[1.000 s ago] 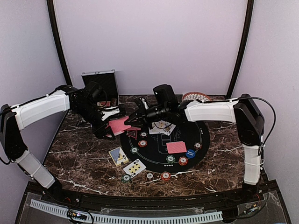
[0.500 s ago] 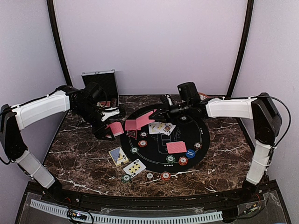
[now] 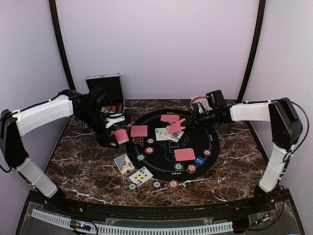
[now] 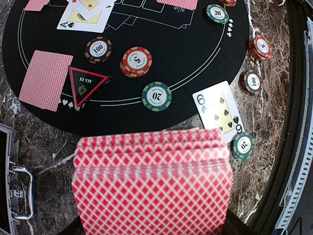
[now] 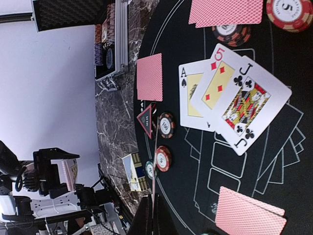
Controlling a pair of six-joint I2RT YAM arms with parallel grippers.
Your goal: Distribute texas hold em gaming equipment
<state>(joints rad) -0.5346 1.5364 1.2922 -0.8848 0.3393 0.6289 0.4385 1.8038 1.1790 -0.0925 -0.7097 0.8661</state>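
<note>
On the black round mat (image 3: 211, 142) lie most of the cards and chips. At its middle I see three face-up cards (image 5: 220, 93) fanned and overlapping: an ace, the five of diamonds and the jack of clubs. Three pairs of face-down cards lie around them: the left pair (image 3: 139, 131), the far pair (image 3: 169, 118) and the near pair (image 3: 185, 154).

The triangle marker (image 4: 85, 84) sits just beside the left pair. Near it are a black-and-orange chip (image 4: 98, 50), a red chip (image 4: 136, 61) and a green chip (image 4: 156, 96). Along the mat's near right arc I count more chips, among them a blue chip (image 3: 199, 160).

Off the mat, on the marble table (image 3: 83, 161), lies the six of spades (image 4: 220, 111), face up. A card (image 3: 124, 163) box is close to it, and a few chips sit along the near edge.

The left gripper (image 3: 115, 141) is clamped on the deck (image 4: 151, 181) of red-backed cards, held over the marble just left of the mat. The right gripper (image 3: 190, 120) pinches a single red-backed card (image 3: 177, 126), tilted, above the far side of the mat. From its wrist I see this card only edge-on, between closed fingers.

The silver case (image 3: 103, 85) stands open at the far left. The woven dish (image 3: 201, 101) sits at the far right, partly hidden behind the right arm.
</note>
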